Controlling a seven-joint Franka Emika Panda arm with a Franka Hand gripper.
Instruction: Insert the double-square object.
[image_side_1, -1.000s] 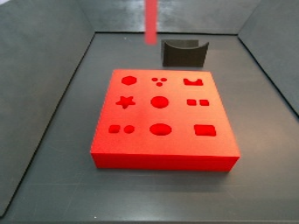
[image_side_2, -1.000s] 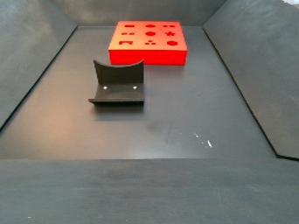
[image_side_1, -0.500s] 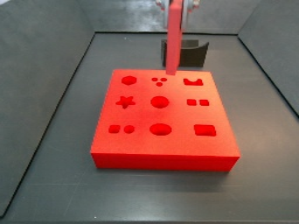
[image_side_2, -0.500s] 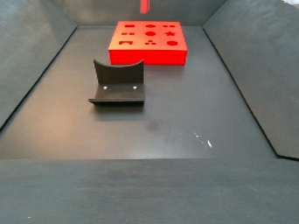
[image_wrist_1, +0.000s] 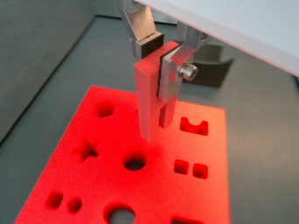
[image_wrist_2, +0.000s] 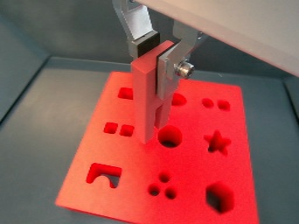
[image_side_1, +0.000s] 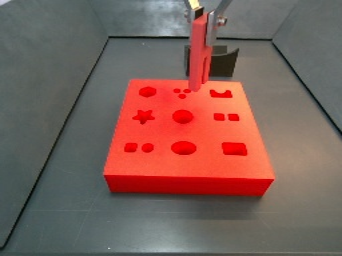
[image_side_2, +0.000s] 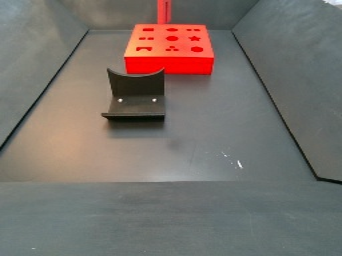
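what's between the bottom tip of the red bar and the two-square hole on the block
Nothing: in a wrist view the double-square object, held upright in the gripper, hangs above the red block; only bare block face separates it from the double-square hole.

Dark grey matte floor (image_side_2: 174, 150); grey walls (image_side_1: 134, 18) enclosing; faint scuffs, possibly scratches.

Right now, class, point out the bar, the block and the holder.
bar (image_side_1: 198, 55): side view, middle of its shaft, below the tool.
block (image_side_1: 187, 140): side view, its top face between holes.
holder (image_side_2: 135, 96): side view, its curved back wall.

Dark floor (image_side_2: 201, 150) carries red block (image_side_2: 168, 47) and holder (image_side_2: 134, 95).
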